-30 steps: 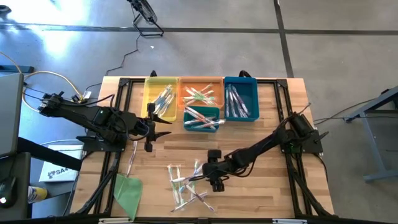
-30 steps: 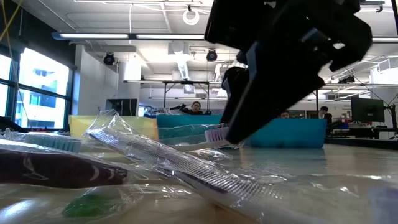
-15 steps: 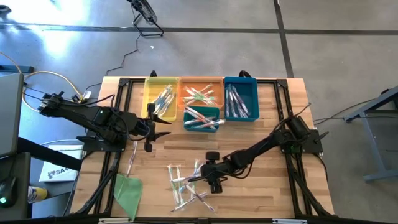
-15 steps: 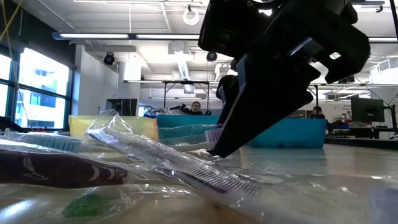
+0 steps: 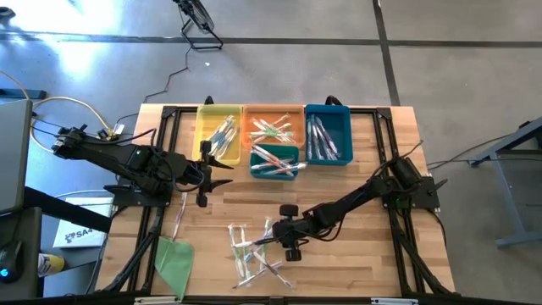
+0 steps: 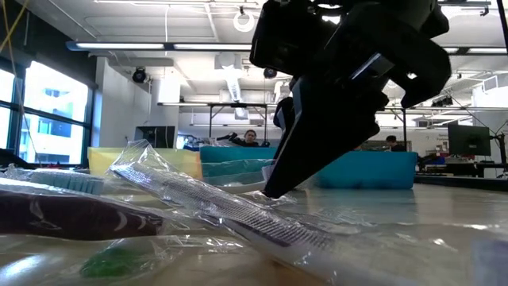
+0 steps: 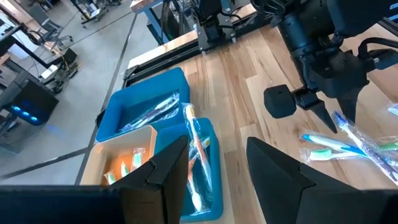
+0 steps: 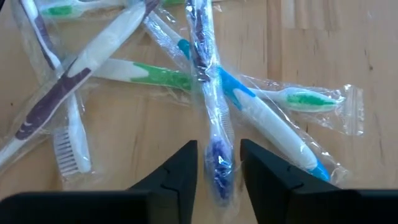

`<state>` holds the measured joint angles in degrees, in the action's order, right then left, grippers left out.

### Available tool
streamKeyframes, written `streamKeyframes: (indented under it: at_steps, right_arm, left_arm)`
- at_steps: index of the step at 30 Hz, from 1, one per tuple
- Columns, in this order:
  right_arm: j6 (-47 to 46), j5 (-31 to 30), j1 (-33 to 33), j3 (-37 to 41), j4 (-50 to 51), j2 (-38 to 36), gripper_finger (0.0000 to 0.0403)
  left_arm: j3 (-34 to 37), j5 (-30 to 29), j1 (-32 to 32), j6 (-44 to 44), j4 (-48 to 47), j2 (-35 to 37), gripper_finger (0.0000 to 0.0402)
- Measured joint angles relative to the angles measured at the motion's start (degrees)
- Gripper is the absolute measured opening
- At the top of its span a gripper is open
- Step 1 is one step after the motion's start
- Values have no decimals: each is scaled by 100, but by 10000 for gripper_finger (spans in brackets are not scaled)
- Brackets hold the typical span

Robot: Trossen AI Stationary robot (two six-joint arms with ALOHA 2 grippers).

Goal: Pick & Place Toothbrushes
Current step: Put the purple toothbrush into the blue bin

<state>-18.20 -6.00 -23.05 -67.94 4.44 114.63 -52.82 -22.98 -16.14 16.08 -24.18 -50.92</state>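
Several clear-wrapped toothbrushes [image 5: 254, 250] lie crossed in a heap on the near part of the wooden table. My right gripper [image 8: 219, 168] slants down over the heap, open. Its two fingers stand close on either side of one end of a wrapped toothbrush with blue-purple accents [image 8: 214, 134], and a sliver of wood shows on each side. That toothbrush lies on top of the others. In the high view my right gripper [image 5: 273, 241] is at the heap's right edge. My left gripper [image 5: 212, 174] hangs open in the air near the bins, holding nothing.
Yellow [image 5: 218, 127], orange [image 5: 273, 125], blue [image 5: 328, 134] and small teal [image 5: 275, 161] bins stand along the far edge with toothbrushes in them. A flat green sheet [image 5: 174, 261] lies at the near left. Black frame rails run along both sides of the table.
My right gripper has edged a little toward the toothbrush heap, and in the low view its fingers have drawn closer together around the wrapped toothbrush. The toothbrushes have stayed where they were.
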Motion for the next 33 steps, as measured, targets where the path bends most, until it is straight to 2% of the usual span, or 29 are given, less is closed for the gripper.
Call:
streamKeyframes:
  at_steps: [11,26,33]
  right_arm:
    - [0,68,-4,0,0,-4,53]
    - [-4,315,-11,0,7,-9,49]
    - [-2,185,55,-2,246,-345,48]
  left_arm:
    - [0,2,-1,3,0,0,157]
    - [0,2,-1,15,0,0,157]
    - [0,2,-1,15,-1,0,157]
